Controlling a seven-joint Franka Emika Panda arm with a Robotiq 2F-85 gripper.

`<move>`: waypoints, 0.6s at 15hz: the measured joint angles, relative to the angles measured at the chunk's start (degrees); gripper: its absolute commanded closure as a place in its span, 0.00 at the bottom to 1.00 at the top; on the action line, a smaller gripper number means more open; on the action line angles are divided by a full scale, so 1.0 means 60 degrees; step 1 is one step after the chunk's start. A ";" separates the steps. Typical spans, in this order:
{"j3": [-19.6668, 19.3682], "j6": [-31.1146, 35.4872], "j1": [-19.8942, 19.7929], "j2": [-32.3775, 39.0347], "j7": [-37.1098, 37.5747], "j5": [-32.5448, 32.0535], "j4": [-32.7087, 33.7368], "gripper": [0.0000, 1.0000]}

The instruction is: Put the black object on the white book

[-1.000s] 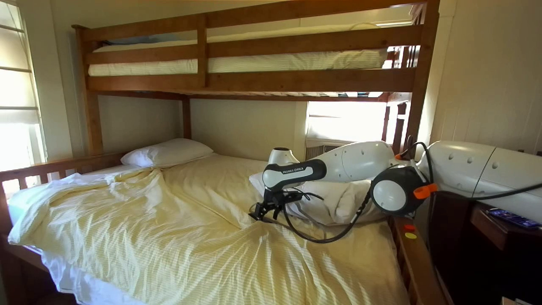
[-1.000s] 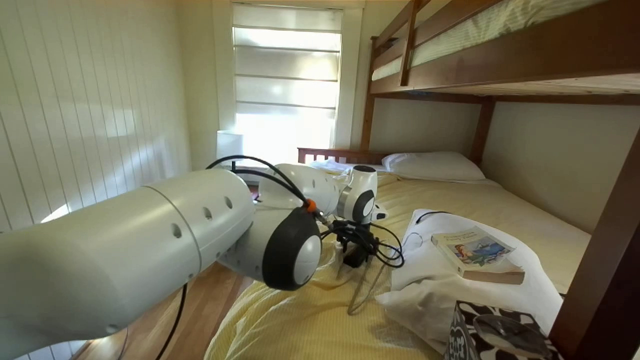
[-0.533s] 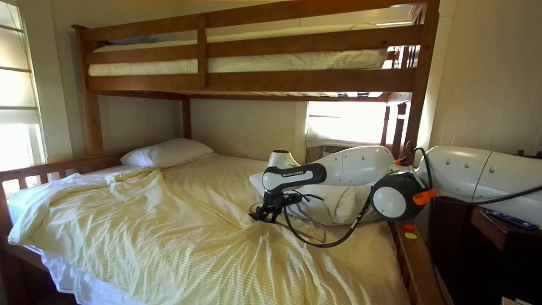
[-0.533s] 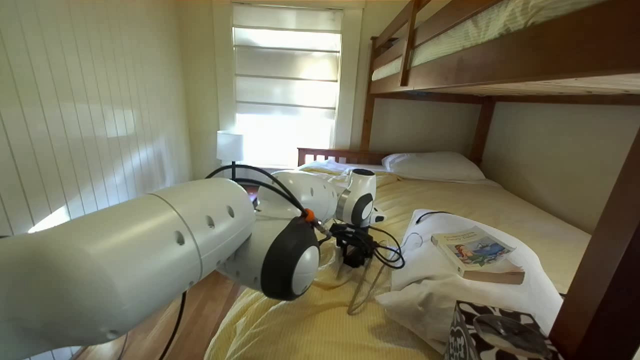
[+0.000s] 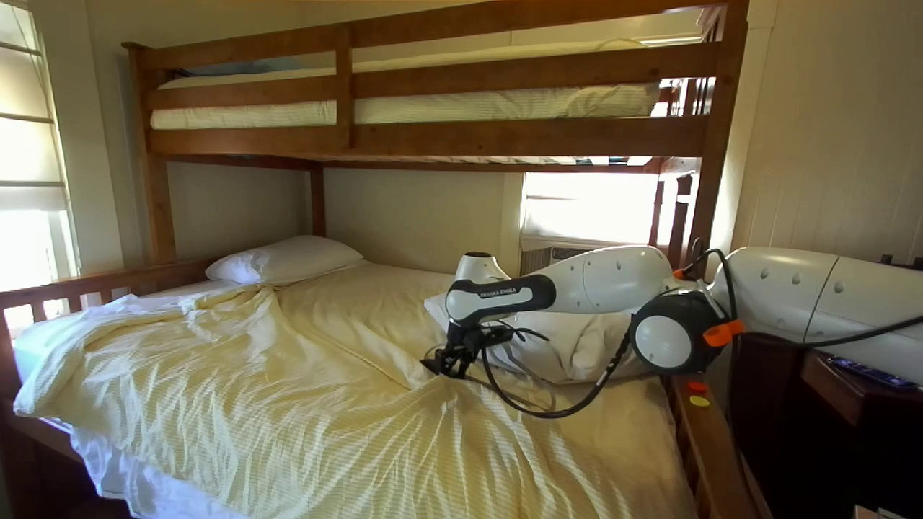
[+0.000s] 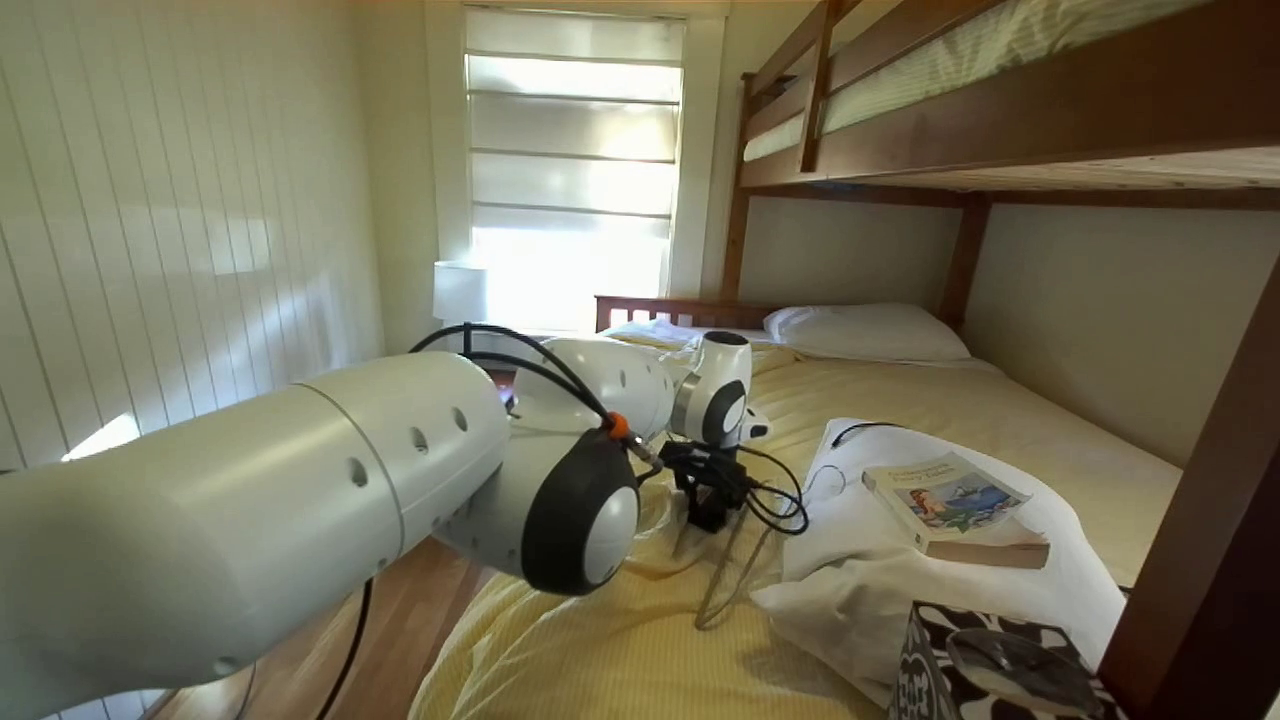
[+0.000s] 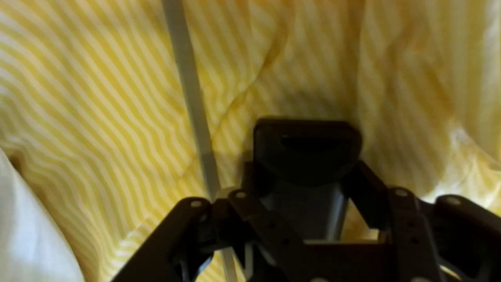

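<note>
In the wrist view the gripper [image 7: 305,172] is clamped on the black object [image 7: 307,152], one finger [image 7: 370,196] against each side. Past the object's blunt far edge, striped bedding [image 7: 117,98] spreads ahead and to picture right; a grey band [image 7: 193,94] runs just beside the object at picture left, and the edge of a white pillow [image 7: 35,235] crosses the lower left corner. The object is dark and smooth, round-cornered, with a blacker recess near that edge.

In an exterior view the gripper sits low over the bedding, the pillow close behind and the upper bunk [image 5: 461,137] well above the arm [image 5: 613,281]. FRANKA EMIKA reads on the wrist link [image 5: 497,299]. Only a dark, blunt end of the object shows.

In an exterior view the white book [image 6: 955,500] lies face up on the pillow, apart from gripper and object. "Fairy Tales" reads on its cover; the line over that is unclear. A patterned box [image 6: 945,650] stands at the pillow's near edge, close to a bunk post [image 6: 1190,520].
</note>
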 measured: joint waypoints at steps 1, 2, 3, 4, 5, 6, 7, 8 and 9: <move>-0.0014 -0.0001 0.0036 -0.0097 0.0001 -0.0018 0.0024 0.65; -0.0064 -0.0002 0.0091 -0.0258 0.0001 -0.0078 0.0064 0.65; -0.0127 -0.0002 0.0146 -0.0436 0.0002 -0.0160 0.0115 0.65; -0.0244 -0.0002 0.0203 -0.0664 0.0032 -0.0274 0.0134 0.65; -0.0399 -0.0003 0.0251 -0.0901 0.0102 -0.0409 0.0139 0.65; -0.0589 -0.0009 0.0287 -0.1120 0.0236 -0.0561 0.0143 0.65; -0.0813 -0.0034 0.0308 -0.1314 0.0452 -0.0716 0.0144 0.65; -0.1016 -0.0037 0.0307 -0.1479 0.0694 -0.0818 0.0144 0.65; -0.1212 -0.0087 0.0290 -0.1612 0.0953 -0.0927 0.0144 0.65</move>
